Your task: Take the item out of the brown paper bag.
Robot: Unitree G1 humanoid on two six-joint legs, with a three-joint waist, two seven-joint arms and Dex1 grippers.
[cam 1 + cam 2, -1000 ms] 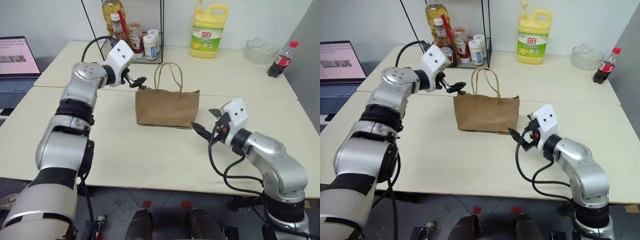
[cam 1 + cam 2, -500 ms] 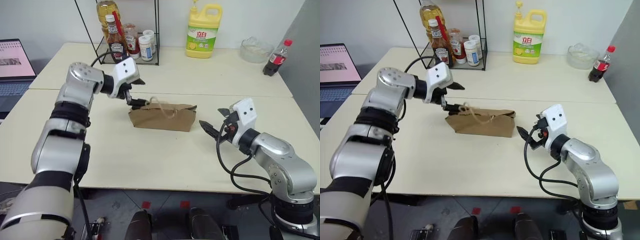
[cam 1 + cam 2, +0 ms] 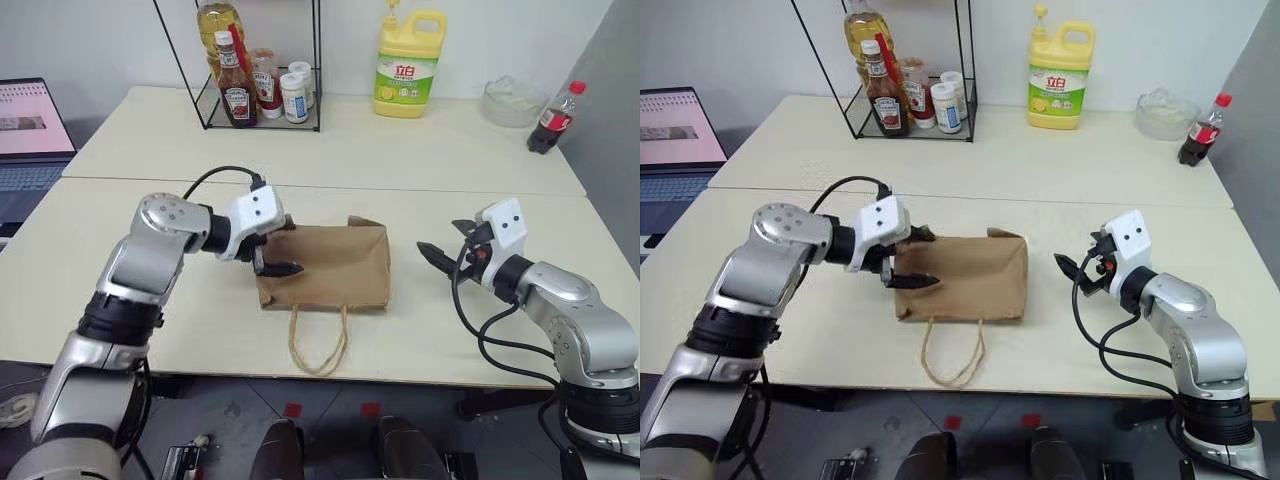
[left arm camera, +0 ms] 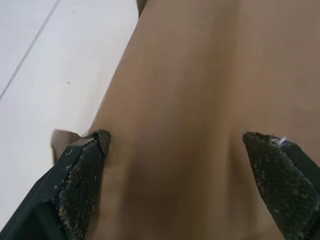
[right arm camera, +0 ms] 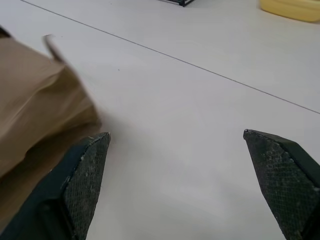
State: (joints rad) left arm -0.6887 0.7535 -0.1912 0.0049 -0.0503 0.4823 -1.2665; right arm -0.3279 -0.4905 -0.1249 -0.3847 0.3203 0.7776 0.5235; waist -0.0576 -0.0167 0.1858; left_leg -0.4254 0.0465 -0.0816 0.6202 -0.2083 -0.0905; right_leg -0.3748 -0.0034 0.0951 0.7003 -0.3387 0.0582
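The left gripper (image 3: 275,255) points down and inward, its fingers spread wide, the arm bent at the elbow. Opposite it, the right gripper (image 3: 446,240) points nearly level toward it, fingers likewise parted.

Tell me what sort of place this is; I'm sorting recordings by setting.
Probably an office or lab set up as a mock kitchen: pale tables, a laptop, a wire condiment rack and a detergent jug.
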